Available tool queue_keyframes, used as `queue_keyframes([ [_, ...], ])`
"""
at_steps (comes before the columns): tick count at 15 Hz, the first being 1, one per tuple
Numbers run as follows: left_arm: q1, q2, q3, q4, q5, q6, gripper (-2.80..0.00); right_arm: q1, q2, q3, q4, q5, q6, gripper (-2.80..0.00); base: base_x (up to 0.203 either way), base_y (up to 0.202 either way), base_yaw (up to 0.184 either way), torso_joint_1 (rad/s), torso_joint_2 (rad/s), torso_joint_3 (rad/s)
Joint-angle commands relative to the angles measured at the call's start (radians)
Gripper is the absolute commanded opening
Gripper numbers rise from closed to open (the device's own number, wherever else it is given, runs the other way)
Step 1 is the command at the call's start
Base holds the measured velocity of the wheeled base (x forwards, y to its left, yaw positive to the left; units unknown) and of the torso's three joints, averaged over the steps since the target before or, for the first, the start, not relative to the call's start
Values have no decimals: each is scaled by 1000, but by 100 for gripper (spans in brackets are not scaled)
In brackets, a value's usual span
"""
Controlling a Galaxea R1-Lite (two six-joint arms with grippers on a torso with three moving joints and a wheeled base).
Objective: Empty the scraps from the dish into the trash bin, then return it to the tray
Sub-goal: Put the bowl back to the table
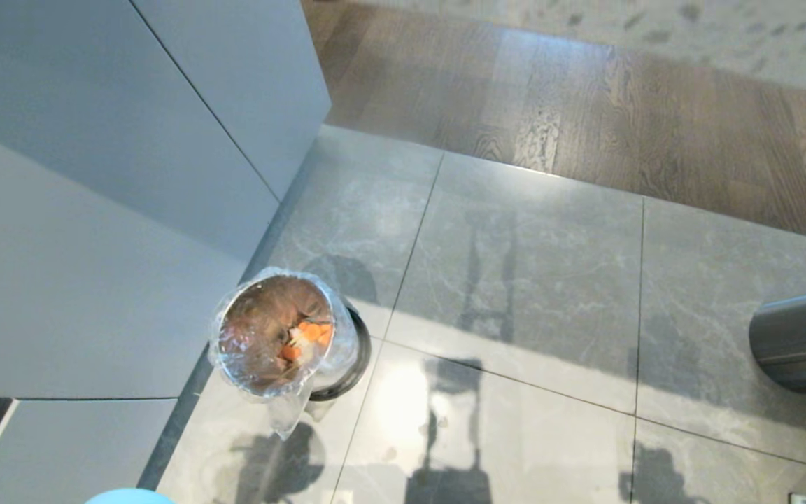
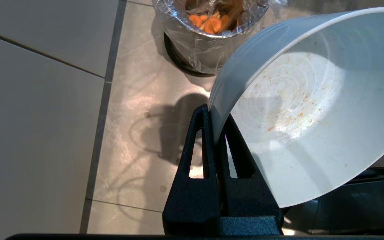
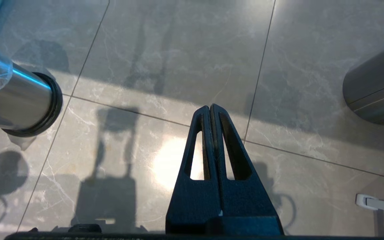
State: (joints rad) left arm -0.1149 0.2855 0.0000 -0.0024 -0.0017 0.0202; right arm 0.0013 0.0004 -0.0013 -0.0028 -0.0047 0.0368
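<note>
Dish [image 2: 312, 110] smooth, round, rim pinched in left jaws, right jaws closed empty, carrot slices [image 2: 208, 22] in foil-lined bin [image 1: 284, 336]

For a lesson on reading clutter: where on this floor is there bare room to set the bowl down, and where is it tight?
Bare grey tiles stretch between the trash bin and the dark-grey cylinder, back to the wooden floor. It is tight on the bin's other side, where it stands close to the grey cabinet. The left gripper holds the dish by its rim.

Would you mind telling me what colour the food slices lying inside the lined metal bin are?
Orange. The slices in the trash bin show best in the left wrist view.
</note>
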Motion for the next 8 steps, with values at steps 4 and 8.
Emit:
queue_keyframes([
  [4, 0, 1, 0, -1, 0, 0, -280, 0, 0, 0, 0, 0, 0, -280, 0, 0, 0, 1, 2, 194],
  [8, 0, 1, 0, -1, 0, 0, -280, 0, 0, 0, 0, 2, 0, -280, 0, 0, 0, 0, 1, 197],
])
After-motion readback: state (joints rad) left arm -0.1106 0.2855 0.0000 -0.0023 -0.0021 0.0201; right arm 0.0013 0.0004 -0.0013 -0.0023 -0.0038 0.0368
